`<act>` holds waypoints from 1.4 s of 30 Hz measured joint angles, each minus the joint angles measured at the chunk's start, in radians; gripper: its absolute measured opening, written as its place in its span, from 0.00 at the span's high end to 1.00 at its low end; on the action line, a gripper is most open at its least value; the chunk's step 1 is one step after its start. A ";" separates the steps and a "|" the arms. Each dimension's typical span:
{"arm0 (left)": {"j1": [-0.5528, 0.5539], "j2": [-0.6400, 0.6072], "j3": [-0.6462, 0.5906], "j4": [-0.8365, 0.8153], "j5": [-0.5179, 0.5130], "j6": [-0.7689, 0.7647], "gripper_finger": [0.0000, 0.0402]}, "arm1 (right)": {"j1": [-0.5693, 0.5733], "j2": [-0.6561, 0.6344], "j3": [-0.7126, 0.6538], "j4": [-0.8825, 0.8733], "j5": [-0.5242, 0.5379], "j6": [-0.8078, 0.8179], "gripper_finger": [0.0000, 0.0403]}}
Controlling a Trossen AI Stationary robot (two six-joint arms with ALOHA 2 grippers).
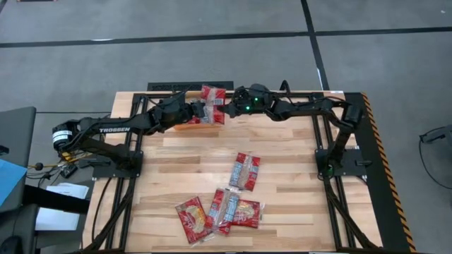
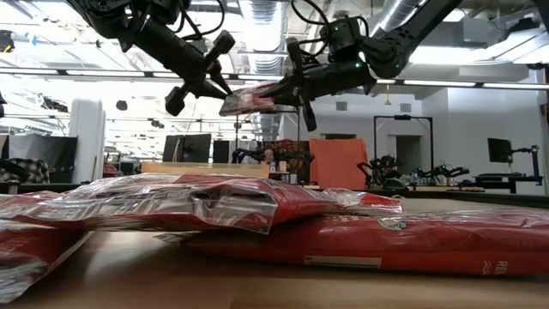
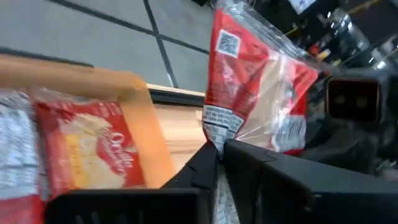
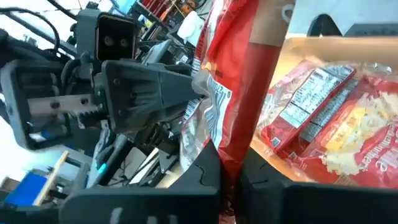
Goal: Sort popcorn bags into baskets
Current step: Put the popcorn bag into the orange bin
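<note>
One red popcorn bag (image 1: 213, 104) hangs in the air at the table's far edge, between my two grippers. My left gripper (image 1: 200, 108) is shut on its left side and my right gripper (image 1: 227, 108) on its right side. Below them sits the orange basket (image 1: 185, 127), mostly hidden by the left arm. The wrist views show red packets (image 3: 87, 149) (image 4: 323, 118) lying flat inside it. Several more bags lie on the table's near half: one alone (image 1: 244, 171) and a cluster (image 1: 224, 210) overlapping each other. My left gripper pinches the bag's left long side between its two fingers, coming level from the table's left. The bag (image 2: 249, 101) is lifted clear above the basket and lies roughly level. My right gripper pinches the opposite side (image 4: 231, 152) between its two fingers, coming level from the table's right. The bag spans the gap to the left gripper's fingers (image 4: 186, 84).
The basket's rim (image 3: 140, 106) stands well below both grippers. The near bags (image 2: 257, 202) fill the low view's foreground. Bare wood (image 1: 282, 141) lies between the basket and the near bags. Black frame rails (image 1: 367, 162) run along the table's sides.
</note>
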 joint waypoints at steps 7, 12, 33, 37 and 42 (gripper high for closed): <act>0.031 -0.033 0.000 -0.059 -0.004 0.114 0.66 | -0.057 0.000 0.000 -0.028 0.008 0.026 0.97; 0.084 -0.137 0.000 -0.142 -0.005 0.197 0.44 | -0.097 0.031 0.018 -0.056 0.024 0.015 0.95; 0.133 -0.298 0.000 -0.390 -0.034 0.181 0.34 | -0.079 0.305 0.403 -0.397 0.000 -0.157 0.89; 0.137 -0.298 0.000 -0.390 -0.034 0.182 0.34 | -0.076 0.310 0.400 -0.418 0.016 -0.164 0.88; 0.136 -0.298 0.000 -0.389 -0.033 0.181 0.34 | -0.070 0.308 0.401 -0.410 0.034 -0.171 0.87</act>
